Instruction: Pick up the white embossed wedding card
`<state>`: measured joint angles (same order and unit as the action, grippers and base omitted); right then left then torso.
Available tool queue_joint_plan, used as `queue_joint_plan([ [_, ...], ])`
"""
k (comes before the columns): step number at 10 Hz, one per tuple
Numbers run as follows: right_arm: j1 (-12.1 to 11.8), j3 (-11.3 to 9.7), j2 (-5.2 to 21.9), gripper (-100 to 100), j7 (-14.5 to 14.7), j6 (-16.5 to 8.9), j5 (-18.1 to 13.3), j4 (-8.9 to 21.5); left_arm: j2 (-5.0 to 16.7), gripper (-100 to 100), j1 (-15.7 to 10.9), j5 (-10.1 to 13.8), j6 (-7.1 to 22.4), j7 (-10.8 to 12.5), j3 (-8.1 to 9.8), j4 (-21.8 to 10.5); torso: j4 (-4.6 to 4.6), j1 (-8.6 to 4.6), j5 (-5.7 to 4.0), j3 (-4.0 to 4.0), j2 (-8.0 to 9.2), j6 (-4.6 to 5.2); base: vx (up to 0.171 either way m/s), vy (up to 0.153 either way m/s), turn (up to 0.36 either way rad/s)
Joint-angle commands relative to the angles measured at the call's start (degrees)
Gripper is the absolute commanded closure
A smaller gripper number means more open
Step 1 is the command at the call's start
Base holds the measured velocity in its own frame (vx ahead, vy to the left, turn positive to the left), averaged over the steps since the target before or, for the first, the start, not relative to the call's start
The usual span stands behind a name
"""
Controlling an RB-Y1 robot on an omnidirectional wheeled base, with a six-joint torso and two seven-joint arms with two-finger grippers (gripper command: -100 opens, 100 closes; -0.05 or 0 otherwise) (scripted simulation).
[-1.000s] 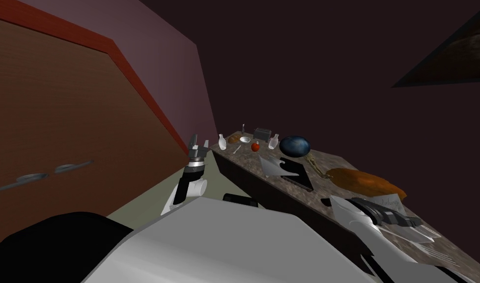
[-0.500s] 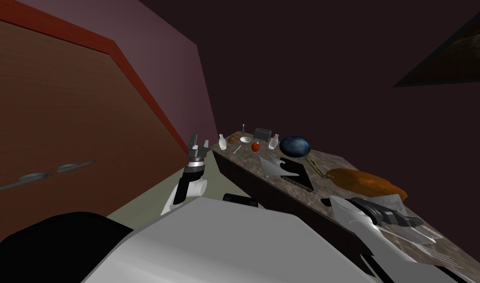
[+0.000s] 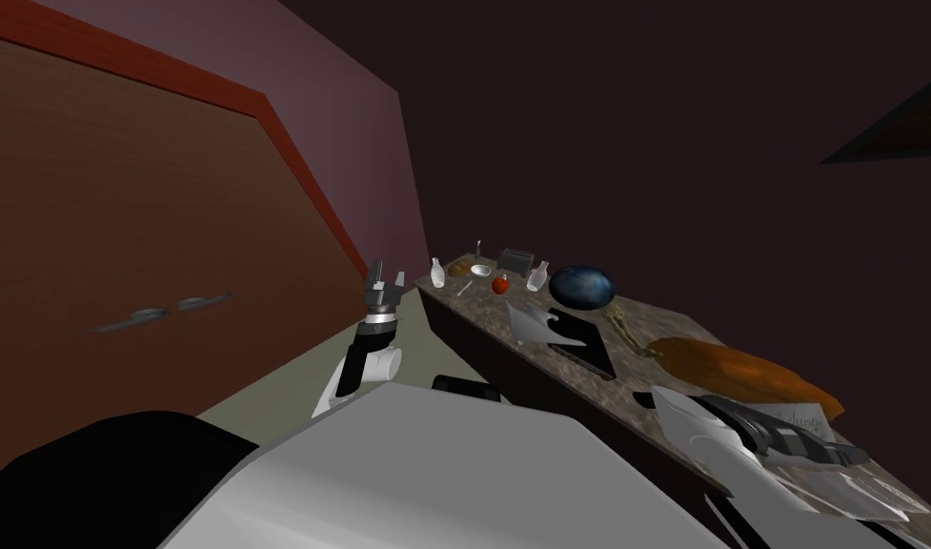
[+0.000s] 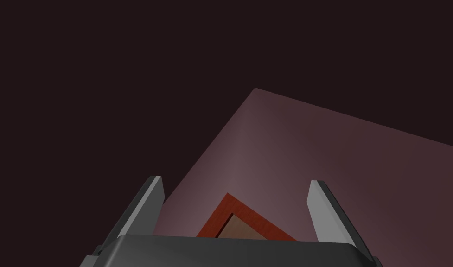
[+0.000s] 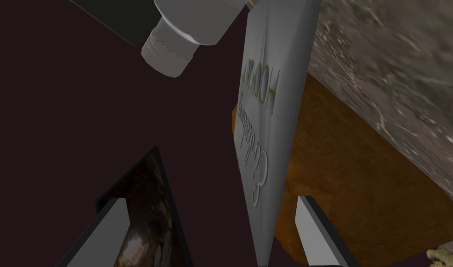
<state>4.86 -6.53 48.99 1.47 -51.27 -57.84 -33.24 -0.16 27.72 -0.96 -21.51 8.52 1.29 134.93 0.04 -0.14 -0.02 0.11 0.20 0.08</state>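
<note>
Right wrist view: card stood between the open fingers of the right hand, at the left edge of an orange-brown lump on the tabletop. Head camera had just shifted, my own move; card unmoved. Closing judged next. Left hand open, idle.

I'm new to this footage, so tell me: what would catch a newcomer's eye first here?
First the white card with raised lettering, edge-on between the open fingers of the right gripper, in front of a big orange-brown lump on the marbled counter. Farther along that counter sits a dark blue ball. The left gripper hangs open, raised beside the brown double doors.
</note>
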Motion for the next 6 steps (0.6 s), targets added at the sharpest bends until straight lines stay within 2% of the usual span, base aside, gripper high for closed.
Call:
queue_joint_plan([
  [1,0.0,0.0,0.0,100,0.0,0.0,0.0,0.0,0.0,0,0.0,0.0,0.0,0.0,0.0,0.0,0.0,0.0,0.0,0.0,0.0,0.0,0.0,0.0,0.0],
  [5,0.09,0.0,-0.09,100,-0.05,0.04,0.03,-0.12,0.0,0,0.0,0.0,0.0,0.0,0.0,0.0,-0.02,0.23,0.15,0.02,0.06,0.13,0.002,-0.001,0.007],
  [6,0.11,0.01,-0.09,0,-0.07,0.04,0.04,-0.13,0.0,0,0.0,0.0,0.0,0.0,0.0,0.0,-0.03,0.24,0.16,0.01,0.05,0.13,0.0,0.0,0.0],
])
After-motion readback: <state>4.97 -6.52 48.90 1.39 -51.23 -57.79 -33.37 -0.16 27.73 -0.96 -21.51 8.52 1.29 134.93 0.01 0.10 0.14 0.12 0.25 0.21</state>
